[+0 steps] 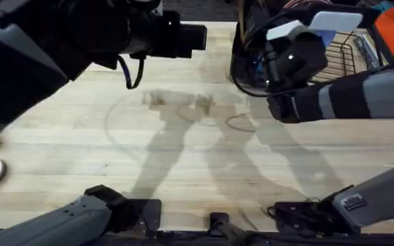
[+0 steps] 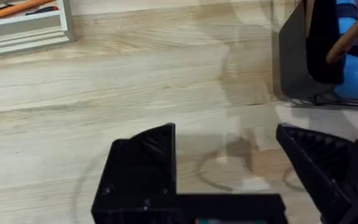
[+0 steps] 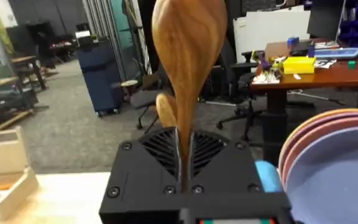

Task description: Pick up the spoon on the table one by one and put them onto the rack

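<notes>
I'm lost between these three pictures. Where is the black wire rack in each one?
Overhead: the rack sits at the top right, partly behind the right arm.
Left wrist: its black cup end stands at the picture's upper right.
Right wrist: I cannot make out its wires; plates show at the lower right.
Shared landmark: the pale wooden table, which lies under everything.

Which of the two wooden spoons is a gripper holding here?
The brown wooden spoon standing bowl-up, its slim handle clamped in the right gripper. The other wooden spoon, its bowl showing behind, is free of that gripper.
</notes>
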